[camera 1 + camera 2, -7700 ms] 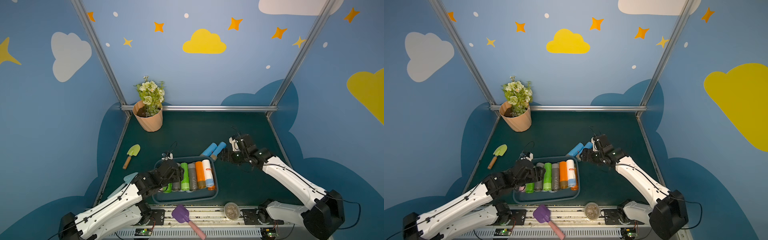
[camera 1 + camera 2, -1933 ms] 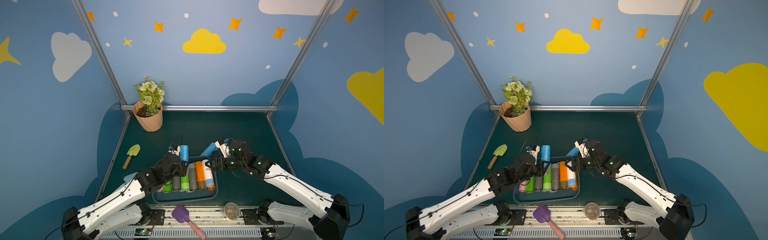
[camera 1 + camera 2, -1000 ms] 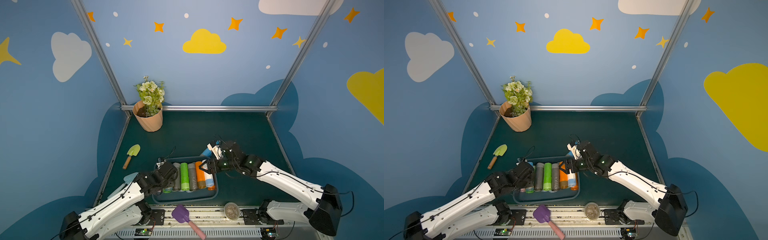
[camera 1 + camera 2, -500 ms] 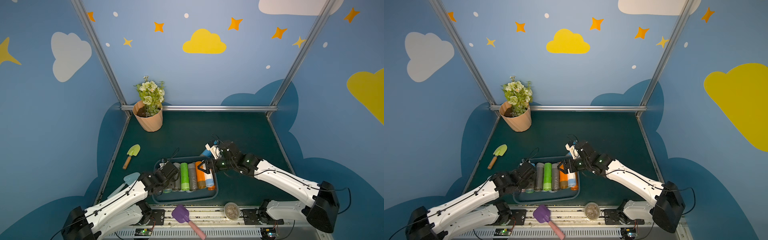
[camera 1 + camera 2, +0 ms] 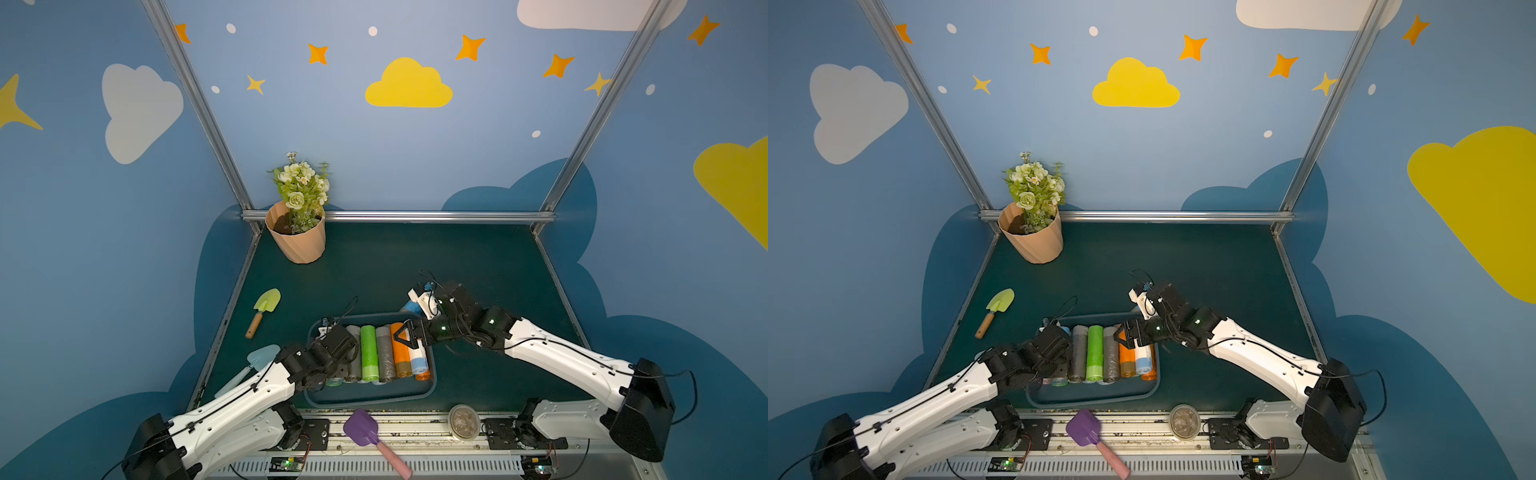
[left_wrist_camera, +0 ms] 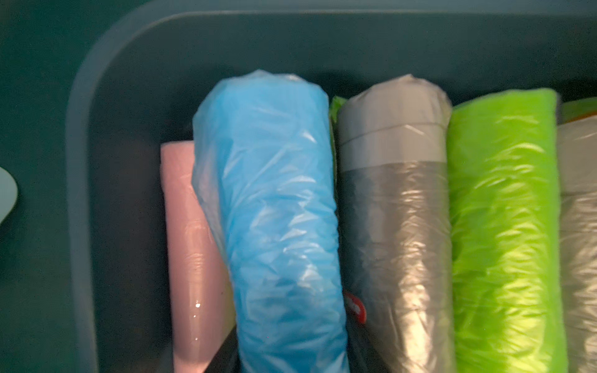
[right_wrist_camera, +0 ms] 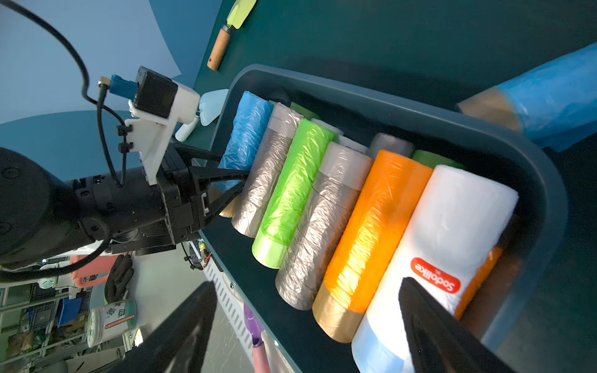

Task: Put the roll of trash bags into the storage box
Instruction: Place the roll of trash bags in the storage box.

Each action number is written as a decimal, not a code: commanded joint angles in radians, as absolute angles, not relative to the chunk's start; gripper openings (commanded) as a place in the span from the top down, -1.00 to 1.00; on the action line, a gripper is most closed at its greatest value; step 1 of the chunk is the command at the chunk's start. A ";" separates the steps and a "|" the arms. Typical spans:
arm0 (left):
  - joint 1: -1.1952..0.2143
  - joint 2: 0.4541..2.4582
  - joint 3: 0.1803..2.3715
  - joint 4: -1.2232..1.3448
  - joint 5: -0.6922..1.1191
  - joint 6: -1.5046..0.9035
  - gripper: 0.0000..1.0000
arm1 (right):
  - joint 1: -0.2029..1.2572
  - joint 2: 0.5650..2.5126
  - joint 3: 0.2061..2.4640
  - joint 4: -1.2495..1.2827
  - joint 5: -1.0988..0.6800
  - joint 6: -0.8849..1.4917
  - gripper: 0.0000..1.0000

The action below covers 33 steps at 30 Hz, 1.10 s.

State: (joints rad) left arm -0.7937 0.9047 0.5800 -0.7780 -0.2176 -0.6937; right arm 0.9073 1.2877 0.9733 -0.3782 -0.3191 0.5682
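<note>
Roll of trash bags (image 6: 274, 210) lies in your storage box (image 6: 80, 161) atop a pink roll (image 6: 190, 242), your left hand (image 7: 226, 181) at its end, grip unclear, right hand (image 7: 307, 284) spread empty; a second blue roll (image 7: 549, 93) lies outside.

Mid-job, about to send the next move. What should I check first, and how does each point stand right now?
1. The blue roll is inside the storage box: ok, lying partly over a pink roll, beside a grey roll.
2. The left gripper is clear of it: cannot tell; its fingers flank the roll's end.
3. The right gripper is open and empty: ok.
4. Every roll is boxed: not ok; a second blue roll lies on the table outside the box's far right corner.
</note>
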 commanded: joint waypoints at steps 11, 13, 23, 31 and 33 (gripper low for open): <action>-0.792 0.874 0.615 -0.811 -0.236 -0.710 -0.06 | 0.915 1.297 1.020 -0.415 -0.278 0.562 -0.72; -0.791 0.874 0.629 -0.815 -0.236 -0.706 -0.09 | 0.914 1.291 1.020 -0.432 -0.245 0.570 -0.72; -0.791 0.845 0.647 -0.824 -0.226 -0.703 -0.18 | 0.896 1.263 0.999 -0.443 -0.192 0.595 -0.72; -0.791 0.846 0.648 -0.800 -0.213 -0.690 -0.19 | 0.888 1.263 0.992 -0.440 -0.202 0.603 -0.72; -0.792 0.852 0.648 -0.793 -0.206 -0.693 -0.19 | 0.888 1.264 0.991 -0.439 -0.204 0.603 -0.72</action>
